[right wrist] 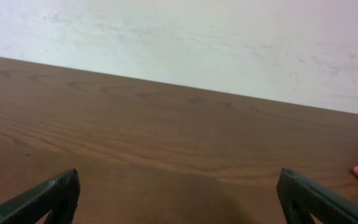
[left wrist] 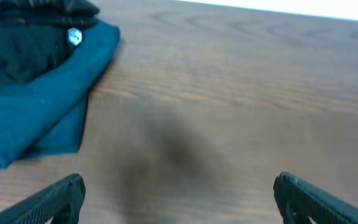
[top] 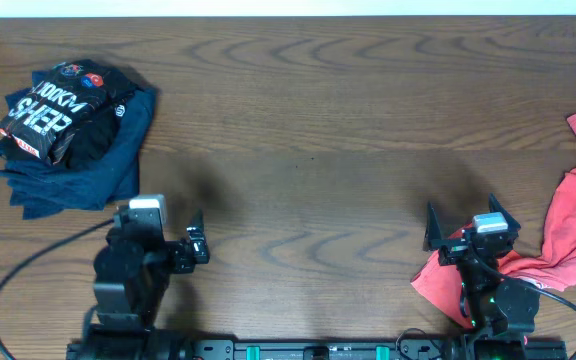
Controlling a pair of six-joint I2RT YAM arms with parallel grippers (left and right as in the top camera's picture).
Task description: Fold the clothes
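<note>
Worktop [top: 308, 120]: brown wood, bare across mid and back. No box, bin or basket in any view, so nothing to report on containers. Folded items sit straight on the wood.

Red garment [top: 573, 225]: biggest loose item, at the far R edge. It's spread, crumpled and not folded. Its lower-L corner runs under the R arm near the front edge, and part of it goes out of frame on the R. As far as the views show, this is what's left.

Stack [top: 73, 130], back-L corner: looks done.
- Navy one [top: 113, 165] is at the bottom, folded, w/ edges sticking out to the R and front.
- Black cloth lies on top of that.
- Black shirt [top: 48, 115] is topmost, w/ white lettering and a small red-blue badge, folded to a compact pack.
- How many pieces are in between: can't tell.

Judgement: most of the job is done, approx one garment to go. Anything off-frame is unknown.

L hand [left wrist: 179, 182]: fingers wide apart w/ nothing between them, well above bare wood. The stack is ahead to its L and not touching.

R hand [right wrist: 178, 177]: also spread wide and empty, facing bare wood and wall. Only a pink sliver of the red garment shows at the far R of its view, so the cloth is beside the arm, not in the fingers.

Next, prob. the R hand takes the red garment, drags it to mid-worktop and flattens it before folding. Risk: the corner under the arm may snag or bunch.
</note>
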